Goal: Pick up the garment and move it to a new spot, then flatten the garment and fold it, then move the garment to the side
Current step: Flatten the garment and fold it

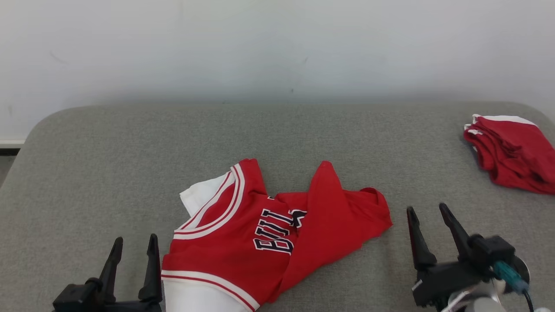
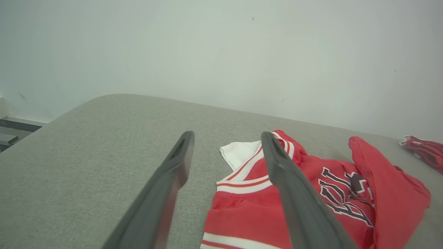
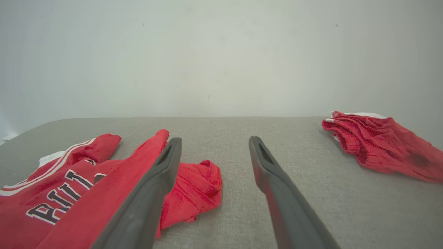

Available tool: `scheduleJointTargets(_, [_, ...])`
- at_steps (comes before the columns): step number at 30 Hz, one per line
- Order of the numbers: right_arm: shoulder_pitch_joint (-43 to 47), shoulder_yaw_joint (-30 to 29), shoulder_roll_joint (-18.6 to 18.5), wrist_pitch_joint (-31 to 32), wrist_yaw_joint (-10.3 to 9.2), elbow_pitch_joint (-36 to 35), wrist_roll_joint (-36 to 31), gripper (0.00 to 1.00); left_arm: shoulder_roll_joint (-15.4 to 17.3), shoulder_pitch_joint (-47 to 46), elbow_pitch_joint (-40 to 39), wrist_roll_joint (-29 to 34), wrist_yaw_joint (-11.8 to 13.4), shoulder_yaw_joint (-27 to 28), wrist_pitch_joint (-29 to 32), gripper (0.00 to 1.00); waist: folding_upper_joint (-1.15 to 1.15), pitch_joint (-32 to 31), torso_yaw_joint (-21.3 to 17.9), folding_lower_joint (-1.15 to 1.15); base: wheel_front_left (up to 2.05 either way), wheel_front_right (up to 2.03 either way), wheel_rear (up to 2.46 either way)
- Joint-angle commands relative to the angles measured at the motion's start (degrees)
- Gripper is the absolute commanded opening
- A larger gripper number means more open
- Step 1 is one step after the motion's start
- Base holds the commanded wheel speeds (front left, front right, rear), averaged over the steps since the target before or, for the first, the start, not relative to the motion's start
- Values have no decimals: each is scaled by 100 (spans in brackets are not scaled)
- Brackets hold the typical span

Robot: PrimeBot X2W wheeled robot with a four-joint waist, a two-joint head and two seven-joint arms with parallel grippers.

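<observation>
Garment (image 1: 269, 234) crumpled, loose — both jaws wide, empty; head view adds white hem (image 1: 195, 300).

- You have one crumpled red basketball jersey (image 1: 234, 247) with white trim and dark lettering.
- You have one small heap of red cloth (image 1: 511, 156) with a white edge; how many pieces are in it can't be counted.
- You have one grey fabric-covered table (image 1: 130, 151).
- You have two grippers, the left gripper (image 1: 135, 238) and the right gripper (image 1: 426, 208), each with two dark fingers (image 1: 151, 268).

Bare lab-like test room: grey padded table (image 1: 86, 143) against blank white wall (image 1: 277, 43)
</observation>
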Motion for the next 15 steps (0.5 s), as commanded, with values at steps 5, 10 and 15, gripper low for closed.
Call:
scheduleJointTargets(5, [-895,404,-151,219,-16,548,-49,100,-52,-203,46,-15,-39,-45,-7,100,0,317,573,0,0,0,0])
scheduleJointTargets(10, [-1720,673,-265,371,-16,1433,-81,100,-81,-289,139,-70,-72,-168,-5,100,0,491,1068,0,0,0,0])
scheduleJointTargets(15, [-2370,745,-349,383,-16,2391,-96,100,-95,-313,233,-152,-107,-279,-5,100,0,612,1487,0,0,0,0])
